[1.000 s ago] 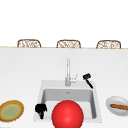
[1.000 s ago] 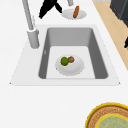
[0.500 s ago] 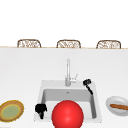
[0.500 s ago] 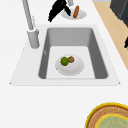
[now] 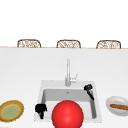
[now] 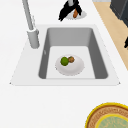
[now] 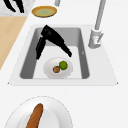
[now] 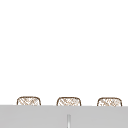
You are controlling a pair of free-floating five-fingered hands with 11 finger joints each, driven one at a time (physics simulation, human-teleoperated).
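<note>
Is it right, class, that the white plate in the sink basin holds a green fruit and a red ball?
Not quite. In the left side view the white plate in the sink basin holds a green fruit and a small brown item, not a red ball.

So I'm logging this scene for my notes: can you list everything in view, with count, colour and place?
Sink: one, grey, centre of counter.
Faucet: one, silver, behind sink.
Plate: one, white, in sink, holding a green ball and a brown ball.
Red ball: one, front of sink.
Yellow plate: one, left counter.
White plate: one, right counter, holding a brown sausage.
Chairs: three, wicker, behind counter.
Left hand: black, sink's front left.
Right hand: black, over sink's right side.
</note>
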